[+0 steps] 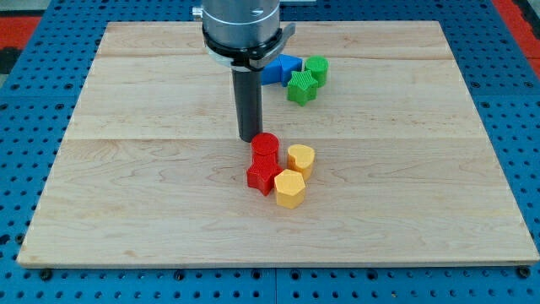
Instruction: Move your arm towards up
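Observation:
My tip (pixel 251 138) rests on the wooden board (pixel 126 169) just above and left of a red cylinder (pixel 265 145), close to it or touching. Below the cylinder lies a red star-shaped block (pixel 262 176). A yellow block (pixel 300 159) sits to the right of the red ones and a yellow hexagonal block (pixel 289 188) lies below it. Near the view's top, partly behind the rod, a blue block (pixel 281 68) lies beside a green block (pixel 316 68) and a green star-shaped block (pixel 301 87).
The board lies on a blue perforated table (pixel 515 101). The arm's grey mount (pixel 241 25) hangs over the board's top edge and hides part of the blue block.

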Robot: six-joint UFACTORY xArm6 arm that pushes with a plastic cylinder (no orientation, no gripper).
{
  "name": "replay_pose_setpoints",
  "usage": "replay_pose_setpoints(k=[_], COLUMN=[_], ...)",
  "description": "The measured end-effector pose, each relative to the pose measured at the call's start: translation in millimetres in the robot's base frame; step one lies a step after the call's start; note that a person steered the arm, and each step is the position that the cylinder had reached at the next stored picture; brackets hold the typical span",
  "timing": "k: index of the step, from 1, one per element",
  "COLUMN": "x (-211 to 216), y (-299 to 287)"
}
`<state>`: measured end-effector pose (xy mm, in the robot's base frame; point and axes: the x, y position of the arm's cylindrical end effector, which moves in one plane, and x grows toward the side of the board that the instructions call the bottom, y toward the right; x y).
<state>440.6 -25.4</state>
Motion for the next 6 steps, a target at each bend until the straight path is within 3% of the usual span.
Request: replay_pose_setpoints(k=[2,4,5,6], x=[-11.3,-91.6,-98.9,-127.2], y=[8.5,-20.0,-27.9,-80.2])
